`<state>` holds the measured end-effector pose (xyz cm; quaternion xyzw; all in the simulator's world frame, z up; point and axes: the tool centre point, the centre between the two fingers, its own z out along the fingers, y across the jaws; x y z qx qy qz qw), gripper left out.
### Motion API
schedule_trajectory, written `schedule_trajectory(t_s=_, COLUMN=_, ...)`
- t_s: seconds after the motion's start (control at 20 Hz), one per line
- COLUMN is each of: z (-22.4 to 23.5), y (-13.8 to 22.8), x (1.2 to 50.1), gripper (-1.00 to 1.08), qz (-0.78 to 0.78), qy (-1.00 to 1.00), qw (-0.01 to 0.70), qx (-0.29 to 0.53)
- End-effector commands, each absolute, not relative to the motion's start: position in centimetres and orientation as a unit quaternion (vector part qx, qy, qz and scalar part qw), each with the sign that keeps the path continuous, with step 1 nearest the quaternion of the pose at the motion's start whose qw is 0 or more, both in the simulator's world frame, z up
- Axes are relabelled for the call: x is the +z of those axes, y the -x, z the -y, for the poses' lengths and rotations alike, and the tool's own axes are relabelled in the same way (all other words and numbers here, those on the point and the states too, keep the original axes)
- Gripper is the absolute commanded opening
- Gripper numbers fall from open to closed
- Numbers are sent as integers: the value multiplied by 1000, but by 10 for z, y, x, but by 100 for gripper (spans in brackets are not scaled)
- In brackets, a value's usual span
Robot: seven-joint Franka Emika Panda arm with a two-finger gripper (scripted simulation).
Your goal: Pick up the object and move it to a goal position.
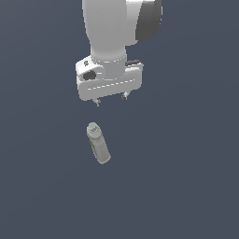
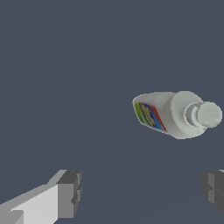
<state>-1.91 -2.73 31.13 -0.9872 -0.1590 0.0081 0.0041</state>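
One bottle (image 1: 98, 144) is standing upright on the dark surface (image 1: 186, 186), apart from and not between the fingers. The gripper (image 1: 111, 99) is hovering above it with jaws spread wide. Risk: descending off-centre, a fingertip (image 2: 70, 192) could be striking the cap or shoulder and toppling the bottle.

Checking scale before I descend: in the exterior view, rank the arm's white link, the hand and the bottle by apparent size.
1. White arm link, cropped by the frame, so partly unseen.
2. Hand, looks similar in size to the link; it may sit nearer the camera than the bottle.
3. Bottle, clearly smallest.
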Motion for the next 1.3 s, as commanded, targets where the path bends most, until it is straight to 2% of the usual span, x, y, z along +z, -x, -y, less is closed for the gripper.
schedule_trajectory(t_s=0.0, z=38, y=6, x=307, gripper=100, qz=183, qy=983, qw=4, qx=7)
schedule_trajectory(t_s=0.6, z=80, y=-39, x=287, gripper=100, qz=273, qy=962, qw=1, qx=1)
schedule_trajectory(t_s=1.25, z=91, y=-49, x=279, gripper=100, qz=295, qy=956, qw=0, qx=0)
